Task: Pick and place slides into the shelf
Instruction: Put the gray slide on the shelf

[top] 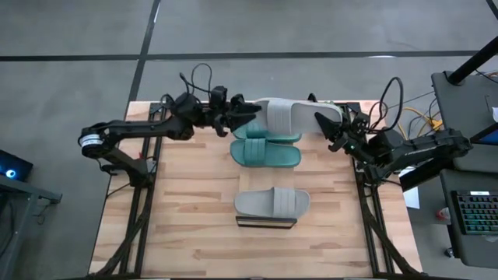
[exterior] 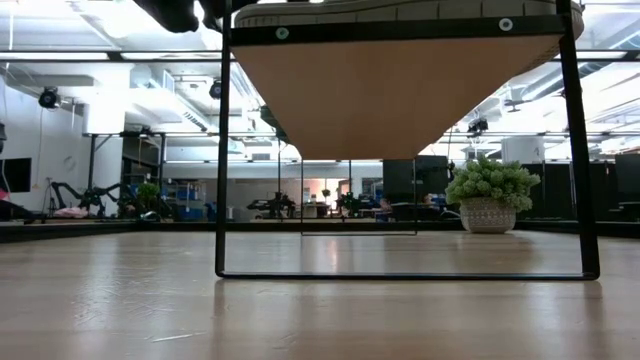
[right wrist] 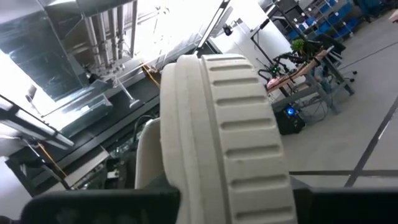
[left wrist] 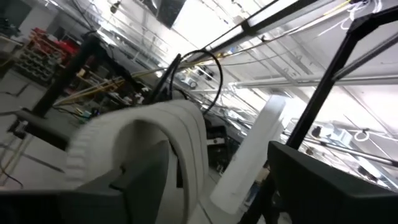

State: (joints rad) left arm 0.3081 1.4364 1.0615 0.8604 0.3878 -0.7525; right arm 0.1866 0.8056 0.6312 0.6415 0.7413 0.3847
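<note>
A light grey slide (top: 289, 117) hangs over the far end of the shelf (top: 266, 221), between my two grippers. My right gripper (top: 327, 126) is shut on its right end. My left gripper (top: 240, 118) stands open at its left end. In the left wrist view the slide's wide strap (left wrist: 155, 137) shows just ahead of the spread fingers; I cannot tell whether they touch it. Two teal-green slides (top: 266, 152) lie side by side on the shelf's plank. A second grey slide (top: 272, 202) lies sole down at the shelf's near end. My right gripper pinches the grey slide's right end (right wrist: 224, 168) between its two fingers, which come about level from the table's right. The ribbed sole faces the wrist camera. The slide sticks out from the fingers toward my left gripper, lifted clear of the plank.
The shelf stands on thin dark metal legs (exterior: 222, 160) above the wooden tabletop (top: 187, 210). Bare tabletop lies left and right of it. Cables (top: 198, 78) loop behind both arms at the far edge. A desk with a keyboard (top: 476, 214) stands off the table's right side.
</note>
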